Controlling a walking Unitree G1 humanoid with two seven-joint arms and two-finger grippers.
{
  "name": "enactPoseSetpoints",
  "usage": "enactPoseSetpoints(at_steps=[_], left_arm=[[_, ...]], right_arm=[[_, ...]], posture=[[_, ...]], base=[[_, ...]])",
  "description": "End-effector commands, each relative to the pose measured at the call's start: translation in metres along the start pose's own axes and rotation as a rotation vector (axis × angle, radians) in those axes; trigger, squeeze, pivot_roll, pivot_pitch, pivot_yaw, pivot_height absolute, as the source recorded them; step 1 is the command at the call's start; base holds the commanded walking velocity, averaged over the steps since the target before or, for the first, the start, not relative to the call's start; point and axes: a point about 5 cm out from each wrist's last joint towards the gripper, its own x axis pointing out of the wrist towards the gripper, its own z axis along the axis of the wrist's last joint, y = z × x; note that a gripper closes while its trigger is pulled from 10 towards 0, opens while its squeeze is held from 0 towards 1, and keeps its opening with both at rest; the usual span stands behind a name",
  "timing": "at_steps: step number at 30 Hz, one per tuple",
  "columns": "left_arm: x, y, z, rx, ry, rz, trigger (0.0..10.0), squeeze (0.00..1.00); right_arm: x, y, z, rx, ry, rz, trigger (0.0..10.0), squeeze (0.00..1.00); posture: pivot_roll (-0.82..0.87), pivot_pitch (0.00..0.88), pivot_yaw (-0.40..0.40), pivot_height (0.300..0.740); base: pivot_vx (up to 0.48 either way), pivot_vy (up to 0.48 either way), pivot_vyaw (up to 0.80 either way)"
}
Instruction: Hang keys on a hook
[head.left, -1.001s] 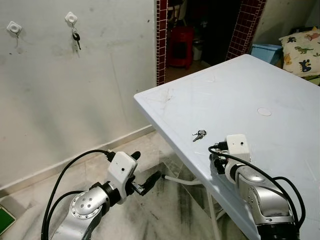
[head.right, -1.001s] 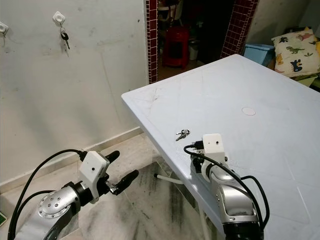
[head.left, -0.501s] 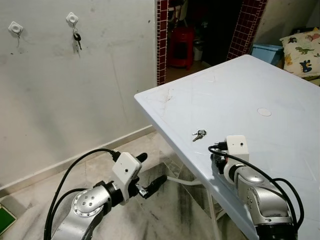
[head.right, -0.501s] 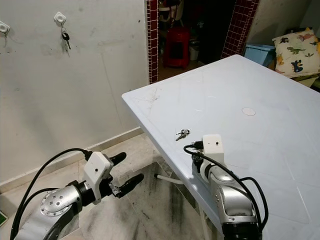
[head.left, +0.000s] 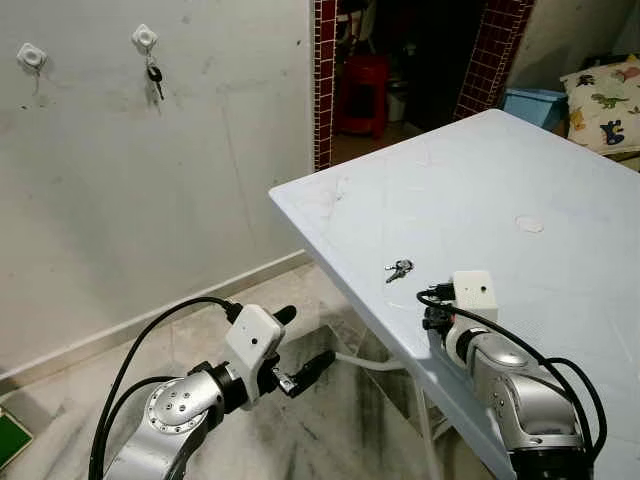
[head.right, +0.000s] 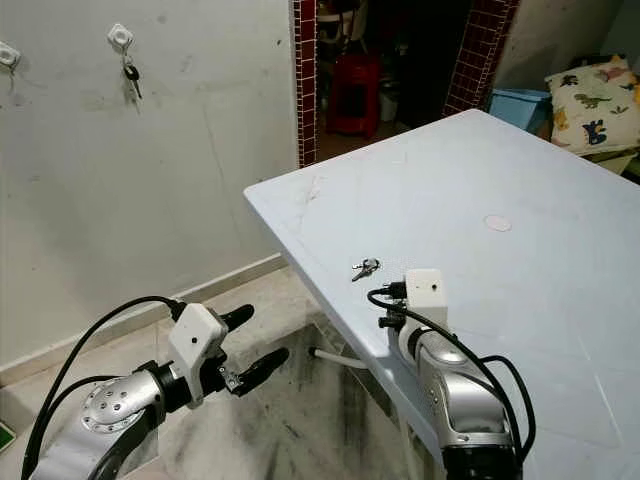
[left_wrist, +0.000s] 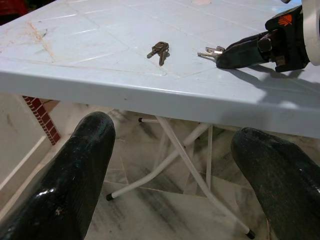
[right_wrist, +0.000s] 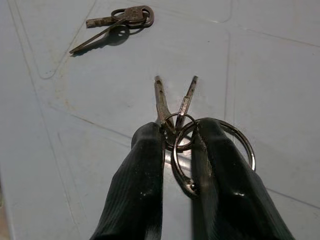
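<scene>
The right gripper is closed narrowly on a bunch of keys, its two black fingers pinching the key rings so that two key blades fan out just past the fingertips, low over the white table. A little farther ahead of those fingertips, apart from them, a second set of keys lies flat on the tabletop near the table's front edge; in the left wrist view this loose set lies just beside the held keys that jut from the right gripper. The silver right arm reaches up over the table edge from below and behind the gripper. Off to the left of it, well apart from the keys, the left gripper hangs over the marble floor beside the table, its fingers spread wide and empty, pointing toward the table's underside and its white legs. Far beyond that gripper, up on the grey wall, are two white hooks: one hook carries a dark key hanging from it, and the other hook beside it is bare.
</scene>
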Motion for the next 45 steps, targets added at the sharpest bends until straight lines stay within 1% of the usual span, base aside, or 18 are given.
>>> enactPoseSetpoints(at_steps=[1,6,12,18,29,30,31,33,34,35,36,37,39,40,41,42,43,45], left_arm=[[0.001,0.002,0.001,0.012,0.002,0.000,10.0,0.00],[0.001,0.002,0.001,0.014,0.000,0.004,10.0,0.00],[0.001,0.002,0.001,0.015,0.000,0.007,10.0,0.00],[0.000,0.002,0.000,0.018,0.002,0.008,10.0,0.00],[0.001,0.003,0.000,0.023,0.007,0.015,10.0,0.00],[0.000,0.004,0.000,0.027,0.009,0.024,10.0,0.00],[0.000,0.004,0.000,0.027,0.009,0.024,10.0,0.00],[-0.002,0.008,0.000,0.039,0.004,0.073,10.0,0.00],[-0.002,0.008,0.000,0.039,0.004,0.073,10.0,0.00],[-0.003,0.012,0.002,0.043,-0.010,0.109,10.0,0.00],[-0.006,0.019,0.006,0.051,-0.039,0.191,10.0,0.00],[-0.006,0.019,0.006,0.051,-0.039,0.191,10.0,0.00],[-0.010,0.028,0.010,0.052,-0.073,0.309,10.0,0.00],[-0.015,0.037,0.013,0.045,-0.099,0.426,10.0,0.00],[-0.015,0.037,0.013,0.045,-0.099,0.426,10.0,0.00],[-0.020,0.042,0.014,0.022,-0.116,0.507,10.0,0.00],[-0.020,0.042,0.014,0.022,-0.116,0.507,10.0,0.00],[-0.029,0.052,0.015,-0.004,-0.131,0.651,10.0,0.00]], right_arm=[[0.001,-0.001,-0.001,0.013,0.003,-0.012,0.0,0.00],[0.000,-0.001,0.007,0.043,-0.049,-0.009,0.0,0.00],[-0.004,0.004,0.037,0.122,-0.228,0.040,0.0,0.00],[-0.010,0.009,0.056,0.168,-0.356,0.087,0.0,0.00],[-0.010,0.013,0.057,0.160,-0.374,0.143,0.0,0.00],[-0.010,0.015,0.059,0.142,-0.382,0.154,1.3,0.00],[-0.010,0.015,0.059,0.142,-0.382,0.154,1.3,0.00],[-0.010,0.017,0.063,0.105,-0.395,0.169,5.5,0.00],[-0.010,0.017,0.063,0.105,-0.395,0.169,5.5,0.00],[-0.011,0.017,0.064,0.096,-0.402,0.168,10.0,0.00],[-0.012,0.018,0.065,0.080,-0.414,0.164,10.0,0.00],[-0.012,0.018,0.065,0.080,-0.414,0.164,10.0,0.00],[-0.013,0.020,0.066,0.063,-0.431,0.169,10.0,0.00],[-0.014,0.023,0.066,0.059,-0.438,0.179,10.0,0.00],[-0.014,0.023,0.066,0.059,-0.438,0.179,10.0,0.00],[-0.015,0.026,0.064,0.056,-0.443,0.184,10.0,0.00],[-0.015,0.026,0.064,0.056,-0.443,0.184,10.0,0.00],[-0.017,0.032,0.063,0.049,-0.451,0.198,10.0,0.00]], posture=[[0.00,0.000,0.008,0.740],[0.00,0.000,0.008,0.740],[0.01,0.000,0.009,0.740],[0.01,0.000,0.010,0.740],[0.01,0.000,0.012,0.740],[0.01,0.000,0.013,0.740],[0.01,0.000,0.013,0.740],[0.01,0.000,0.013,0.740],[0.01,0.000,0.013,0.740],[0.01,0.000,0.013,0.740],[0.02,0.000,0.013,0.740],[0.02,0.000,0.013,0.740],[0.02,0.000,0.013,0.740],[0.02,0.000,0.013,0.740],[0.02,0.000,0.013,0.740],[0.03,0.000,0.012,0.740],[0.03,0.000,0.012,0.740],[0.04,0.000,0.013,0.740]], base=[[0.000,0.000,0.00],[0.000,0.000,0.00],[0.000,0.000,0.00],[0.000,0.000,0.00],[0.000,0.000,0.00],[0.000,0.000,0.00],[0.000,0.000,0.00],[0.000,0.000,0.00],[0.000,0.000,0.00],[0.000,0.000,0.00],[0.000,0.000,0.00],[0.000,0.000,0.00],[0.000,0.000,0.00],[0.000,0.000,0.00],[0.000,0.000,0.00],[0.000,0.000,0.00],[0.000,0.000,0.00],[0.000,0.000,0.41]])
